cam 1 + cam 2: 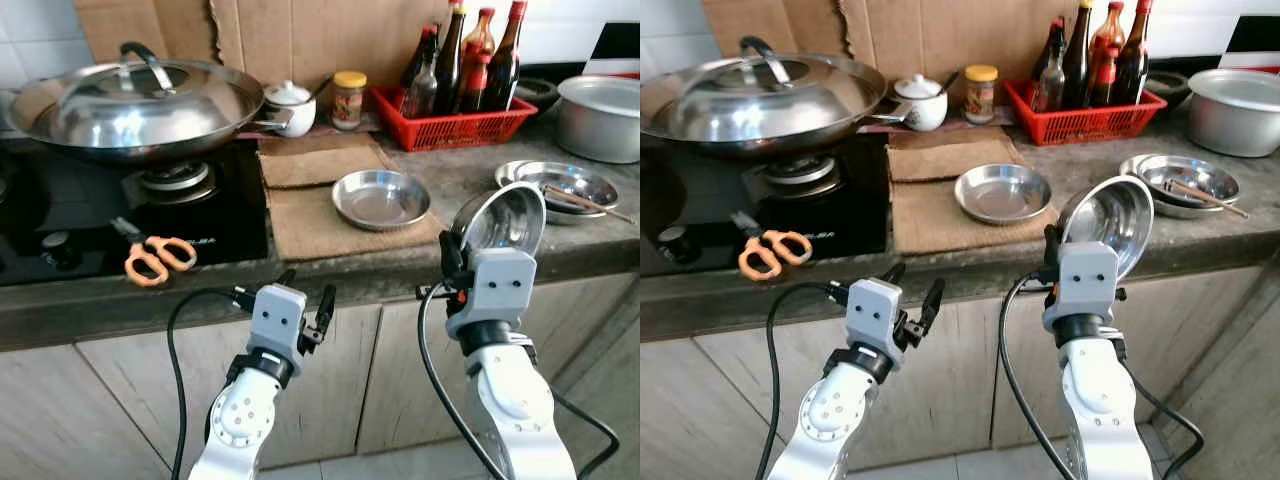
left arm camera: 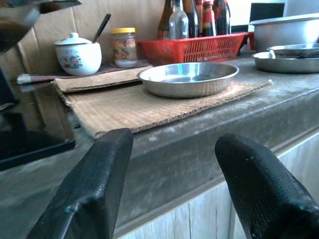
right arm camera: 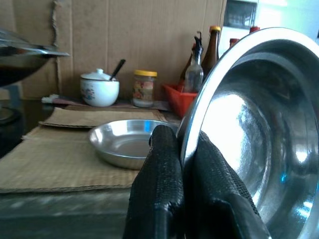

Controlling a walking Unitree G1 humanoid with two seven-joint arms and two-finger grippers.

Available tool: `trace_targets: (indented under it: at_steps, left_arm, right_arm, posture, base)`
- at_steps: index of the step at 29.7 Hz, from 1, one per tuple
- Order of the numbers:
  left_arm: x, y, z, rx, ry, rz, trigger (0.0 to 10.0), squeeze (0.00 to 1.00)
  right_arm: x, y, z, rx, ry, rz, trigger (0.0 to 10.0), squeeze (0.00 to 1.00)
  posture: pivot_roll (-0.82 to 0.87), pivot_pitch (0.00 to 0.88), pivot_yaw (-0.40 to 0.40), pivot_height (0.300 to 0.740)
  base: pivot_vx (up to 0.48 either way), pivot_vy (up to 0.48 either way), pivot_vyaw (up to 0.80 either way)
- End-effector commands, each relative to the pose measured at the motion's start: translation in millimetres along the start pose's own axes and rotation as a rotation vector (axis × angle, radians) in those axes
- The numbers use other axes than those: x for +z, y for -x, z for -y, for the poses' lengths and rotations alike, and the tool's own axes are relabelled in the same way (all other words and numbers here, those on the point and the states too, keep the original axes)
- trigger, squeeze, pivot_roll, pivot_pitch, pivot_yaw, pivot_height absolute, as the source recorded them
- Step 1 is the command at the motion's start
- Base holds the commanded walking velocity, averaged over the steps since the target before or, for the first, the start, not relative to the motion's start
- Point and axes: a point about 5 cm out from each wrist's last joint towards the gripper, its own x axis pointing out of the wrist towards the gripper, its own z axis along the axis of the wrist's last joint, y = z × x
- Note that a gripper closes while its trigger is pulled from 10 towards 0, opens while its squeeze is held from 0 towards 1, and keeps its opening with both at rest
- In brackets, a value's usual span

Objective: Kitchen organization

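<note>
My right gripper (image 1: 447, 258) is shut on the rim of a steel dish (image 1: 503, 218), holding it tilted on edge just in front of the counter's front edge; the wrist view shows the dish (image 3: 259, 129) pinched between both fingers (image 3: 159, 184). A second steel dish (image 1: 380, 198) lies flat on a brown cardboard mat (image 1: 315, 215) on the counter. My left gripper (image 1: 305, 292) stands open in front of the counter edge, left of the right arm, with nothing between its fingers (image 2: 94, 189). More steel dishes (image 1: 560, 185) with chopsticks are stacked at the right.
A lidded wok (image 1: 135, 105) sits on the black gas stove (image 1: 120, 215), with orange scissors (image 1: 155, 257) by its front. At the back stand a red basket of bottles (image 1: 455, 120), a jar (image 1: 348, 99), a white pot (image 1: 290, 106) and a large metal pot (image 1: 600, 115).
</note>
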Motion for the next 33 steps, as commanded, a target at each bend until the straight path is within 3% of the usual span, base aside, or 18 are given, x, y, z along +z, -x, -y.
trace_targets:
  at_steps: [1,17,33]
  left_arm:
    - [2.4,-0.2,0.2,-0.004,-0.005,0.003,10.0,0.0]
    - [-0.4,1.2,1.3,-0.011,-0.005,-0.007,10.0,0.0]
    - [-3.1,0.4,0.7,-0.014,-0.004,-0.012,10.0,0.0]
  right_arm:
    - [-1.9,-0.2,-0.4,0.002,0.003,-0.016,10.0,0.0]
    - [-8.3,1.8,1.8,-0.018,-0.021,-0.06,10.0,0.0]
    - [-10.8,1.2,2.2,-0.025,-0.002,-0.078,10.0,0.0]
  posture:
    - [0.09,0.0,-0.027,0.74]
    - [0.09,0.0,-0.026,0.74]
    - [0.09,0.0,-0.023,0.74]
  base:
    - [-0.307,0.0,0.0]
    - [-0.306,0.0,0.0]
    - [-0.284,0.0,-0.8]
